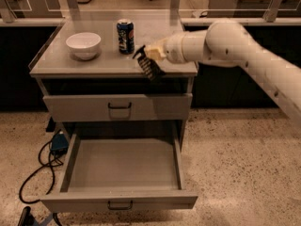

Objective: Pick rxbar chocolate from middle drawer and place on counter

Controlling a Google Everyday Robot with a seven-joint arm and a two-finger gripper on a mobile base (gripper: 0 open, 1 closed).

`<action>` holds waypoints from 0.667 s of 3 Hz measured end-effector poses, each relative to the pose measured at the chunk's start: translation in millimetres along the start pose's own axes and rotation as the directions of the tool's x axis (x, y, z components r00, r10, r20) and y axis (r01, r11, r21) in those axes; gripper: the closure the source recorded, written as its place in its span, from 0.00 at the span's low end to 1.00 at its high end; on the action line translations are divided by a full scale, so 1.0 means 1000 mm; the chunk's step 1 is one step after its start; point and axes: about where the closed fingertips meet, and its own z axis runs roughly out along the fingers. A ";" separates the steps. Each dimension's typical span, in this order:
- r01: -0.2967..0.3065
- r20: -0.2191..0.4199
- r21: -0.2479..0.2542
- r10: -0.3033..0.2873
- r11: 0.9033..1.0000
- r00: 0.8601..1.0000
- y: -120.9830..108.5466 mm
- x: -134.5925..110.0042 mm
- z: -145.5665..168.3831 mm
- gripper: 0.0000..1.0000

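Rxbar chocolate: you cannot tell it apart from the dark tip of the hand (148, 66).
Your hand hangs at the front edge of the counter (94, 66), just right of the can (125, 36) and well right of the bowl (83, 45); whether it is spread or pinching, you cannot tell. The middle drawer (155, 202) stands pulled out below the closed upper drawer (75, 108).

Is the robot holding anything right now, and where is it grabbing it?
Cannot tell. The dark tool sits over the front edge of the counter, beside the can; no held thing shows clearly.
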 end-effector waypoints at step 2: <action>0.289 0.137 0.266 -0.333 0.920 0.933 -0.048 -0.225 -0.084 1.00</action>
